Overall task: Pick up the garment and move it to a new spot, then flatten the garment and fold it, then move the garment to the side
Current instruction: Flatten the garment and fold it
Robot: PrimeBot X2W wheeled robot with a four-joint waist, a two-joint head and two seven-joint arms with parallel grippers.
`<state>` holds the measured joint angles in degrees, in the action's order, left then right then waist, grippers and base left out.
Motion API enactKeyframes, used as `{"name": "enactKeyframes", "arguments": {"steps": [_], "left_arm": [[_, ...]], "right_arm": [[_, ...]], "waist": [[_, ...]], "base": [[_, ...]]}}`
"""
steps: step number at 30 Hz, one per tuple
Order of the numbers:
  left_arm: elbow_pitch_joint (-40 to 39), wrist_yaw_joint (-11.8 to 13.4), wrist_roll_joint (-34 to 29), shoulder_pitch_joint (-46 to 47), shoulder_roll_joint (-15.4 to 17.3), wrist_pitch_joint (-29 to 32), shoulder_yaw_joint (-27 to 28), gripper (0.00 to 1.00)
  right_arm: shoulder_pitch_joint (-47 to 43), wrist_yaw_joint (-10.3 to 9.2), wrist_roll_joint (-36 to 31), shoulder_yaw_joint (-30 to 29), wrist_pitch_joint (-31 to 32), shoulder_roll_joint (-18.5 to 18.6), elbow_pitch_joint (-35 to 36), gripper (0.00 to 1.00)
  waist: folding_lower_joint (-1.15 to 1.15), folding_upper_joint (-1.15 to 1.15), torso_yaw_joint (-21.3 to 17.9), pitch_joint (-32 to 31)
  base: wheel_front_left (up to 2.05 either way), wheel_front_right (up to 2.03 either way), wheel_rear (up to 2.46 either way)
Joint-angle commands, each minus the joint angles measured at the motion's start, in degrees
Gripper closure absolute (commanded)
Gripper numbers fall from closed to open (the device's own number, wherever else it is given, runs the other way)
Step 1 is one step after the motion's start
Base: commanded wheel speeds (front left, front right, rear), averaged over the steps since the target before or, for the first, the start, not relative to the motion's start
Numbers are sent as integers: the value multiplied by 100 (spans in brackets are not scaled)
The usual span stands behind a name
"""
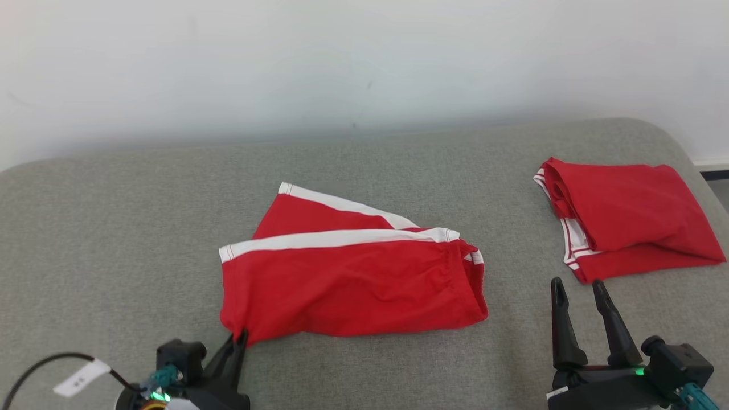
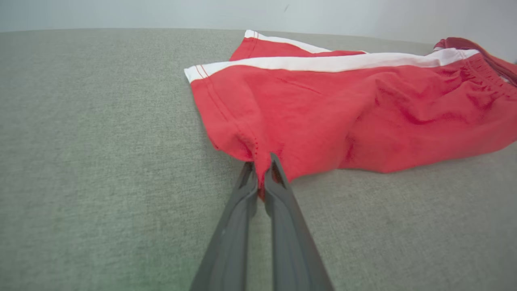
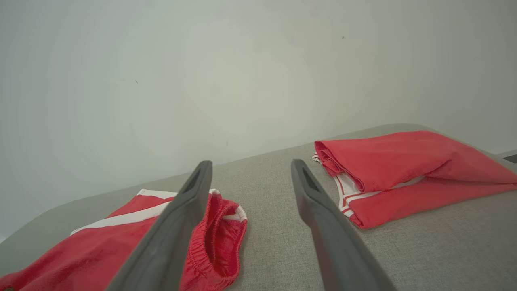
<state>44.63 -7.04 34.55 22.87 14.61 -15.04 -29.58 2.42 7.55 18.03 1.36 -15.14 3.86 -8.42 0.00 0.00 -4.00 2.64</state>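
Head view: my left gripper point(image 1: 242, 335) pinches the garment's point(image 1: 347, 285) near-left corner, right gripper point(image 1: 577, 285) spread; I judge folding and side-move remain

No legible txt. White tag point(image 1: 81, 378) on black cable point(image 1: 57, 356), near left: small print, too blurry to read.

Matt red cloth shorts point(image 1: 347, 285) lie on coarse grey woven upholstery point(image 1: 114, 239).

Red shorts point(image 1: 347, 285) w/ white stripes, red folded garment point(image 1: 632, 210) w/ white trim, grey tabletop point(image 1: 114, 228).
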Motion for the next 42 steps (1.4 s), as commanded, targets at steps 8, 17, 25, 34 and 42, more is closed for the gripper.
{"name": "enactKeyframes", "arguments": {"steps": [8, 17, 25, 34, 42], "left_arm": [[-631, 222, -212, -813, 6, -9, 158, 100], [-1690, 555, -71, -1631, 112, 168, 160, 100], [-1863, 806, -195, -1698, 124, 128, 186, 0], [-2077, 954, -236, -1544, 197, 26, 449, 0], [-1631, 677, -9, -817, 239, 89, 667, 0]], "right_arm": [[-333, -16, -34, -140, -4, 0, -33, 0], [-465, -16, -40, -192, -4, -5, -63, 0], [-277, -16, -16, -64, -4, -3, -191, 0], [-31, -16, 67, 230, 76, 141, -455, 0], [662, -16, 112, 707, 367, 266, -1015, 0]], "waist": [[0, 0, 289, -243], [0, 0, 569, -241], [0, 0, 629, -196], [0, 0, 731, -127], [0, 0, 632, 161]], "base": [[0, 0, 0], [0, 0, 0], [0, 0, 0], [0, 0, 0], [0, 0, 0]]}}
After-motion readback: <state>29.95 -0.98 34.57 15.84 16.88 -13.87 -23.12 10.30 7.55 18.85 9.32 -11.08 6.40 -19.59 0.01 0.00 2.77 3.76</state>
